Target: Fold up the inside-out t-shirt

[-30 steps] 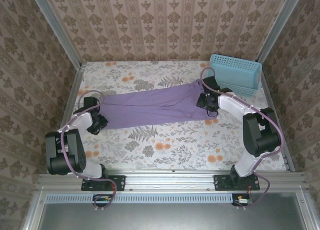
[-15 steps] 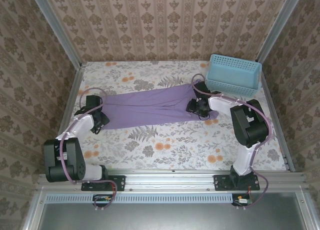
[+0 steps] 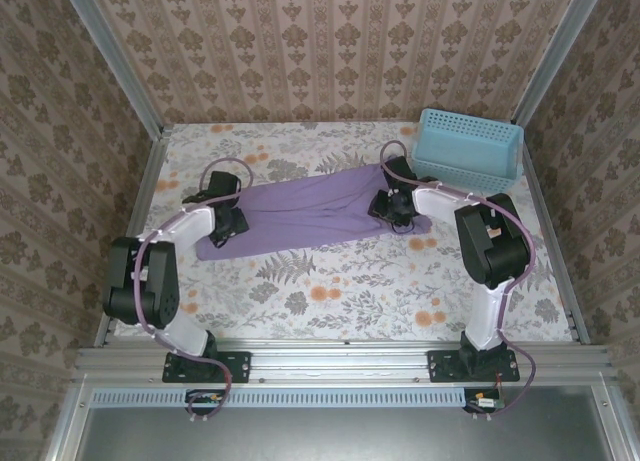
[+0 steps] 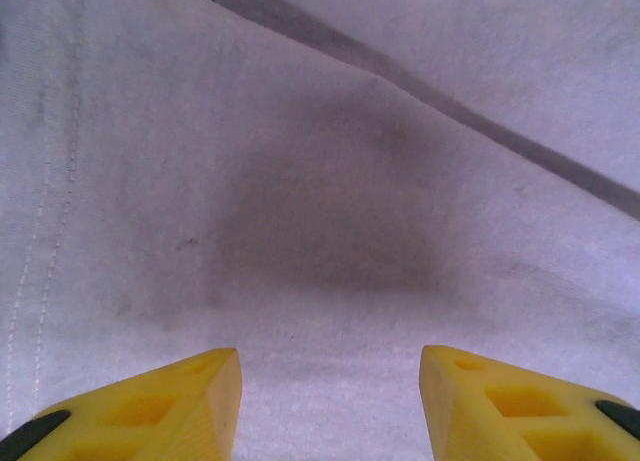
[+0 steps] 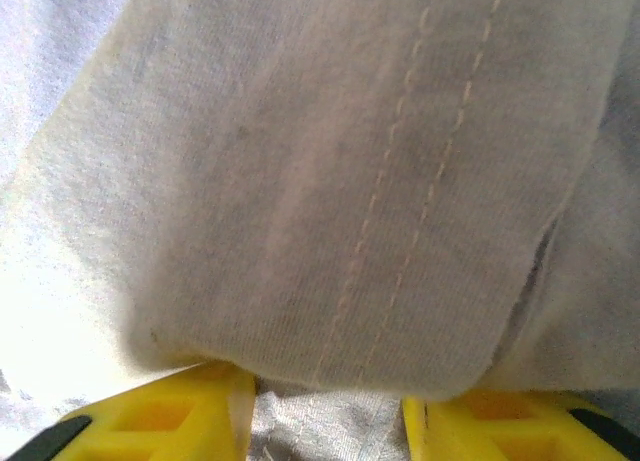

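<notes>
Now the inside-out t-shirt (image 3: 310, 213) lies as a long purple band across the middle of the tabletop (image 3: 330, 291). Its long axis runs left to right and climbs slightly toward the far right, where its end stops just short of the blue basket (image 3: 465, 161).

Each end has its own arm. The left gripper (image 3: 228, 229) sits over the left end and the right gripper (image 3: 392, 206) over the right end, so neither has to reach across, and the cloth between them stretches toward the other arm.

In the left wrist view the yellow jaws stand apart over flat cloth, with nothing pinched between them. In the right wrist view the jaws also stand apart, and a stitched hem (image 5: 400, 181) folds over just at their tips, lying on them and not clamped.

Compared with a second ago, both grippers have come inward along the band, the left one further than the right. The shirt's left end lies about where it did, with more of it now uncovered. We judge the next move to be a grasp at each end.
</notes>
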### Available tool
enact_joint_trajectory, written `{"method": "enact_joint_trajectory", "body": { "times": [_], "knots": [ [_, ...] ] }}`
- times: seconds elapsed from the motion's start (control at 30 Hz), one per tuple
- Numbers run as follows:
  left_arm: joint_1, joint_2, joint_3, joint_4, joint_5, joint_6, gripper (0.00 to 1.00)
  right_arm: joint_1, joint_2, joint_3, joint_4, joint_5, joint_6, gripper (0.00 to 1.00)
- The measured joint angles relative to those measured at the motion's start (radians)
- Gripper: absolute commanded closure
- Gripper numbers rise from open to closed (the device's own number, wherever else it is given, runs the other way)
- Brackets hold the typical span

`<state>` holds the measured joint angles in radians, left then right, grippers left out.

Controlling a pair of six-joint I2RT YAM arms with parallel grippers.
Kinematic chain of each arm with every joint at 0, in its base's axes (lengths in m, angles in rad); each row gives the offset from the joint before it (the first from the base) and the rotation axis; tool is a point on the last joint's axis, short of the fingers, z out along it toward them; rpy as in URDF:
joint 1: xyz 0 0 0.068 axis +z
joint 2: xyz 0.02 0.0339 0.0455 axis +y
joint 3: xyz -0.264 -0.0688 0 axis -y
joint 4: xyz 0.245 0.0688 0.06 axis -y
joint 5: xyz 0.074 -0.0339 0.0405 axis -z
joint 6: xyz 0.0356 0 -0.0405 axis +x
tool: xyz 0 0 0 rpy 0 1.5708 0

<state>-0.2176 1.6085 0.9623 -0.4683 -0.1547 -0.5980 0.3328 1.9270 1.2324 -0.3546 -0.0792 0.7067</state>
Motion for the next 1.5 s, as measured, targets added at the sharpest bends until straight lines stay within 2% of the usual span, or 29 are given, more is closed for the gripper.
{"method": "enact_joint_trajectory", "body": {
  "times": [0.3,0.5,0.97,1.03,1.13,1.2,1.5],
  "knots": [
    [0.039,0.096,0.014,-0.01,0.011,-0.001,0.47,0.144,-0.069,0.019,-0.129,0.202,-0.087,0.52],
    [0.06,0.096,0.014,-0.01,0.021,-0.001,0.47,0.156,-0.06,0.033,-0.169,0.256,-0.117,0.55],
    [0.076,0.096,0.011,-0.01,0.029,-0.005,0.45,0.156,0.021,0.115,-0.212,0.271,-0.14,0.82],
    [0.076,0.096,0.011,-0.009,0.03,-0.007,0.44,0.156,0.021,0.125,-0.221,0.275,-0.14,0.82],
    [0.076,0.096,0.009,-0.008,0.031,-0.008,0.43,0.156,0.021,0.132,-0.224,0.279,-0.138,0.69],
    [0.076,0.096,0.008,-0.006,0.032,-0.008,0.43,0.156,0.021,0.132,-0.229,0.279,-0.145,0.65],
    [0.082,0.096,0.007,-0.003,0.039,-0.008,0.43,0.159,0.037,0.132,-0.23,0.278,-0.147,0.7]
  ]
}}
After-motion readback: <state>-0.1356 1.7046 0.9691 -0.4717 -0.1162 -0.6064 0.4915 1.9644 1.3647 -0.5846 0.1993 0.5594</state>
